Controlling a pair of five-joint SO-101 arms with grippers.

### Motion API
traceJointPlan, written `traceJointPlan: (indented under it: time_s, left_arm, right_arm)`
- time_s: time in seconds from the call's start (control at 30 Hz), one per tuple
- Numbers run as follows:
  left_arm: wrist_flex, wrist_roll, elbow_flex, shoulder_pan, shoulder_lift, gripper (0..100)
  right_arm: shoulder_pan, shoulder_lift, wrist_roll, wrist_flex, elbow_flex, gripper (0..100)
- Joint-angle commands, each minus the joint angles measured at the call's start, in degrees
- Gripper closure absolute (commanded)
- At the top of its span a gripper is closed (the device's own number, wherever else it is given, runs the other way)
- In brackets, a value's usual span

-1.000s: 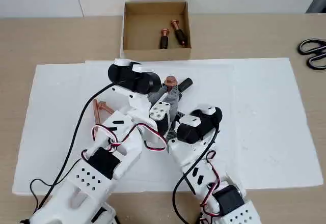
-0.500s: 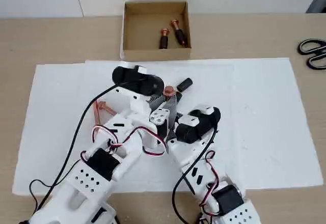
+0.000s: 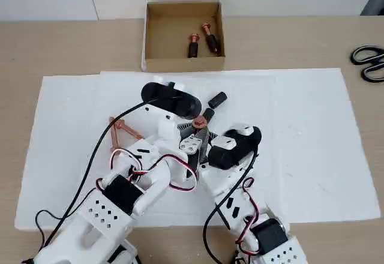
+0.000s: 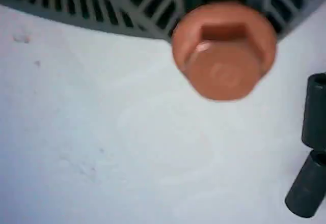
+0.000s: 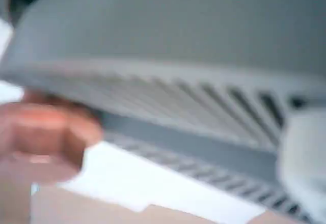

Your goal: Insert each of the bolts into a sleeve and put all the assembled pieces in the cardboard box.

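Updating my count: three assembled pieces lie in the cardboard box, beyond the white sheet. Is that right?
Not quite. The high view shows two assembled pieces, not three, lying in the cardboard box, beyond the white sheet.

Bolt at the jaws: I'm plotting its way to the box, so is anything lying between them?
Yes, from above: an arm's black motor sits on the line from the bolt to the box, and a loose sleeve lies just beside that line. A lift over both would likely clear them.
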Motion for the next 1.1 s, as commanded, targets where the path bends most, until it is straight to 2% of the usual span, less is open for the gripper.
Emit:
traceJointPlan:
  time_s: [0.0, 0.2, 0.47, 0.83, 0.93, 1.07]
  left_arm:
    - [0.18, -0.35, -1.36, 0.18, -1.23, 97]
    - [1.32, -0.09, -1.45, 0.18, -1.23, 80]
    - [8.53, -0.18, -8.31, -0.26, -4.40, 79]
    - [8.79, -0.35, -8.48, -3.08, -5.89, 79]
    - [8.79, -0.35, -8.84, -7.12, -5.98, 79]
    - [11.96, -0.44, -11.56, -19.52, -5.98, 79]
  right_arm:
    - [0.75, -1.01, -0.35, -1.01, -0.35, 99.5]
    - [0.66, -1.01, -0.35, -1.01, -0.35, 99.5]
    - [0.66, -1.01, -0.35, -1.01, -0.35, 99.5]
    - [0.66, -1.01, -0.53, -1.01, -0.35, 99.5]
    - [0.75, -1.01, -0.53, -1.01, -0.35, 99.5]
    - [0.92, -0.57, -0.26, -1.10, -0.53, 99.5]
